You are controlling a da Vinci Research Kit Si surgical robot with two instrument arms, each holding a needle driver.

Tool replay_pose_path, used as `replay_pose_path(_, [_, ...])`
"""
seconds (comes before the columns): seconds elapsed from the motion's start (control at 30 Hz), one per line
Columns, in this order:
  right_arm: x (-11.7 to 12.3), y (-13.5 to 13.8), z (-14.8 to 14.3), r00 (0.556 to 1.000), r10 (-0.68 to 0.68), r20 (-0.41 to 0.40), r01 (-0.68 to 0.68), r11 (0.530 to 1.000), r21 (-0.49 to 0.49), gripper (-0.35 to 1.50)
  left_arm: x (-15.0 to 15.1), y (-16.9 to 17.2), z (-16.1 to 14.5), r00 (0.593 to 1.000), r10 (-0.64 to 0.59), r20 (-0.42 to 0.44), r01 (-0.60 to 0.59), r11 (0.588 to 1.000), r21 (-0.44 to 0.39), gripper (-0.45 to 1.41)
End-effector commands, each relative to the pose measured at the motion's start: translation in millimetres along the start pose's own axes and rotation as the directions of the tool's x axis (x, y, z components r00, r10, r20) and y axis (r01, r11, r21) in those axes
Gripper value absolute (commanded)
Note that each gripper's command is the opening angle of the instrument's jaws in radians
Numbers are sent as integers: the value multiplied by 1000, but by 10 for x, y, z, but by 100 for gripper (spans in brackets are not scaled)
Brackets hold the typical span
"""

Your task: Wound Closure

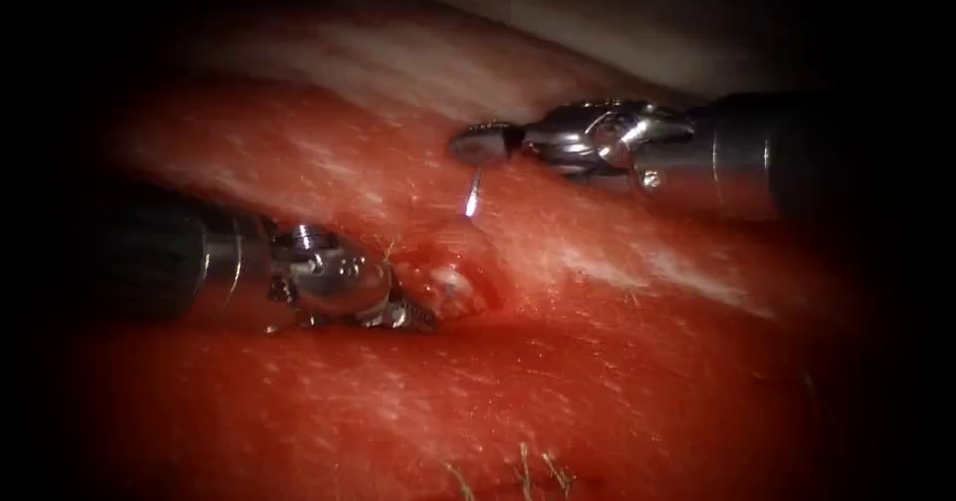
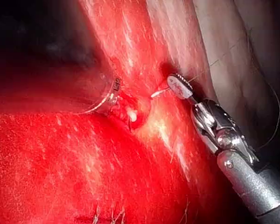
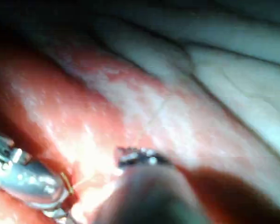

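We see the tissue (image 1: 617, 381) across the endoscope view, red and wet, with a raised fold near the centre. The left end effector (image 1: 413, 314) enters from the left of the frame, its jaws together and pressed into that fold, clamped on the tissue. The needle (image 1: 472, 196) stands up out of the fold just above those jaws: only its bright rear part shows, the rest of the curve is in the tissue. The right end effector (image 1: 478, 143) comes in from the upper right and sits just above the fold, jaws together and holding the needle by its rear part. In the left wrist view the right end effector (image 2: 178, 86) holds the needle (image 2: 157, 94), and a thin thread (image 2: 270, 122) curves behind its shaft.
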Motion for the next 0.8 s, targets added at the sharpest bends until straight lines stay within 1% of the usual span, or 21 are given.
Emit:
replay_pose_path(0.03, [2,-6,11,999,39,28,-40,999,29,-35,-1,1,9,1000,0,0,0,1000,-3,9])
replay_pose_path(0.07, [-1,-7,13,996,78,45,-80,996,43,-35,-1,1,9,1000,0,0,0,1000,-3,9])
replay_pose_path(0.1, [-6,-8,18,986,146,84,-151,986,66,-35,0,1,9,1000,0,0,0,1000,-3,9])
replay_pose_path(0.13, [-8,-9,20,980,171,103,-179,981,75,-35,0,1,8,1000,0,0,0,1000,-4,9])
replay_pose_path(0.17, [-14,-10,24,965,223,141,-236,967,90,-35,0,1,8,1000,0,0,0,1000,-4,9])
replay_pose_path(0.23, [-20,-12,27,955,240,174,-262,958,117,-35,0,1,8,1000,0,0,0,1000,-4,9])
replay_pose_path(0.27, [-26,-15,30,946,248,209,-281,948,149,-35,0,1,8,1000,0,0,0,1000,-4,9])
replay_pose_path(0.33, [-33,-22,33,935,256,245,-305,933,190,-35,0,1,8,1000,0,0,0,1000,-4,9])
replay_pose_path(0.43, [-48,-45,41,926,242,289,-314,920,234,-35,0,1,7,1000,0,0,0,1000,-5,9])
replay_pose_path(0.53, [-50,-55,40,927,237,292,-311,920,241,-35,0,1,5,1000,0,-2,0,1000,-1,9])
replay_pose_path(0.57, [-48,-57,38,932,236,275,-305,921,243,-35,1,1,4,1000,0,-4,0,1000,3,9])
replay_pose_path(0.6, [-41,-58,33,965,160,206,-214,938,273,-35,1,2,-1,1000,0,-7,0,1000,9,9])
replay_pose_path(0.63, [-38,-56,31,978,125,168,-169,945,280,-35,1,3,-4,1000,-5,-9,5,1000,12,9])
replay_pose_path(0.67, [-30,-52,24,990,103,100,-127,955,267,31,0,8,-14,1000,25,-14,-25,1000,17,9])
replay_pose_path(0.73, [-24,-46,19,997,46,58,-60,964,260,57,-1,15,-27,998,66,-18,-66,998,18,15])
replay_pose_path(0.77, [-22,-42,16,999,-24,32,15,967,255,74,-1,17,-32,995,89,-32,-89,996,17,16])
replay_pose_path(0.8, [-20,-36,13,993,-119,3,114,964,240,106,1,22,-43,989,138,-54,-137,990,22,17])
